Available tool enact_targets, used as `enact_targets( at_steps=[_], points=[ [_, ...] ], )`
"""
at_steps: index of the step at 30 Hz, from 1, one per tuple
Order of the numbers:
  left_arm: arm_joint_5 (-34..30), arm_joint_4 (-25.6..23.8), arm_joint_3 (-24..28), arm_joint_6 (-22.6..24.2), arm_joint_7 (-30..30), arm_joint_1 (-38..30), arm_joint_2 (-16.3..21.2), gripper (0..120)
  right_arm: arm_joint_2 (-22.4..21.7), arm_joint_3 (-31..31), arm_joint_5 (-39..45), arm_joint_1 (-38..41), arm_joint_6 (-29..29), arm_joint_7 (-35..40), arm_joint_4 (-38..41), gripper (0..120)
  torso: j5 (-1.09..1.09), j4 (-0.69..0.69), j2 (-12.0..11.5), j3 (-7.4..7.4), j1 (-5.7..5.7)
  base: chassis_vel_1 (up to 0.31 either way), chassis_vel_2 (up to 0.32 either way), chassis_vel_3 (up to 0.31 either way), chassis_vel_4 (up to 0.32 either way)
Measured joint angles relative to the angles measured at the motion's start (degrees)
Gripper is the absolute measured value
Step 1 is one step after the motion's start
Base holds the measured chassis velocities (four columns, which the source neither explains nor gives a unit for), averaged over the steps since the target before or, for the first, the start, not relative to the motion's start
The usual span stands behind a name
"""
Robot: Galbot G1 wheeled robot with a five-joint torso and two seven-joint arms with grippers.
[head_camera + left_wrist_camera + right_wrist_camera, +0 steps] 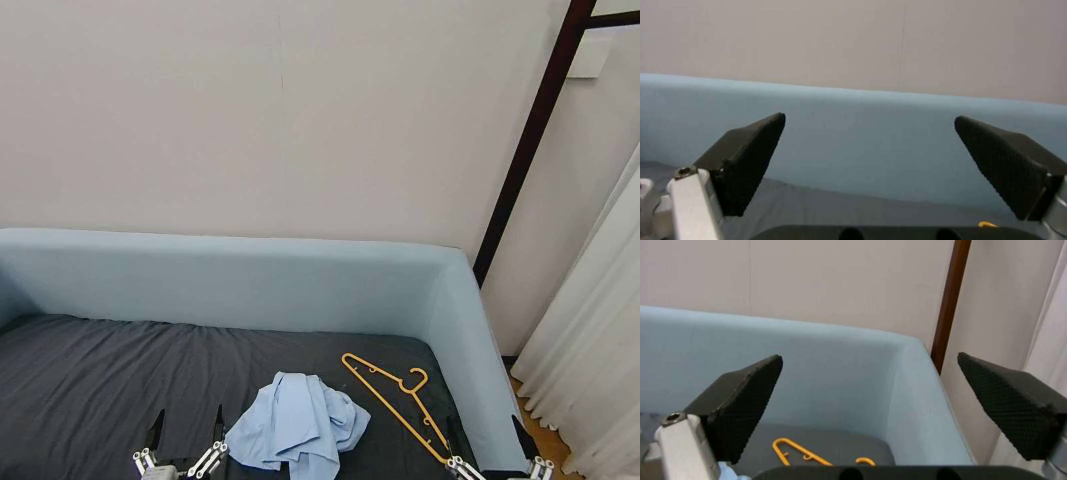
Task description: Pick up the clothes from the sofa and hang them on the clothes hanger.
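Note:
A crumpled light blue garment [296, 420] lies on the dark seat of the sofa [90, 390], near the front. An orange plastic hanger [392, 400] lies flat just to its right, and its hook end also shows low in the right wrist view [800, 452]. My left gripper [186, 432] is at the bottom edge, just left of the garment, open with nothing between its fingers [747, 165]. My right gripper [484, 432] is at the bottom right, beside the hanger's lower end and over the sofa's arm, open and empty as well.
The sofa has a pale blue back [230, 280] and right arm [460, 350]. A dark wooden post [530, 140] stands at the right against the wall. White curtains [600, 340] hang at the far right. The seat's left half lies bare.

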Motion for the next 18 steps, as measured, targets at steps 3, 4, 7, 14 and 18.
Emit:
enact_targets(
  at_steps=[3,4,7,14,18],
  points=[
    [0.0,0.3,0.0,-0.2,0.0,-0.1,-0.2,100,-0.5,-0.1,0.3,0.4,-0.7,0.2,-0.1,100,0.00,0.00,0.0,0.00,0.00,0.000,0.000,0.000,0.000],
    [0.1,0.5,0.0,-0.3,0.0,-0.1,-0.4,100,-0.9,-0.1,0.6,0.5,-1.2,0.2,-0.1,100,0.00,0.00,0.0,0.00,0.00,0.000,0.000,0.000,0.000],
    [0.5,0.9,-0.1,-0.8,-0.1,0.1,-0.7,100,-2.5,-0.3,2.5,1.1,-3.2,0.6,0.0,100,0.01,0.00,0.0,0.00,0.00,0.000,0.000,0.000,0.000],
    [0.9,1.4,-0.4,-1.7,-0.3,0.9,-1.3,100,-9.9,-0.4,11.0,2.8,-9.5,1.5,1.4,100,0.01,0.00,0.0,0.00,0.00,0.000,0.000,0.000,0.000],
    [1.0,1.7,-0.3,-1.9,-0.3,0.8,-1.0,100,-16.1,-0.1,17.8,3.9,-14.3,2.1,2.8,100,0.02,0.00,0.0,0.00,0.00,0.000,0.000,0.000,0.000]
  ],
)
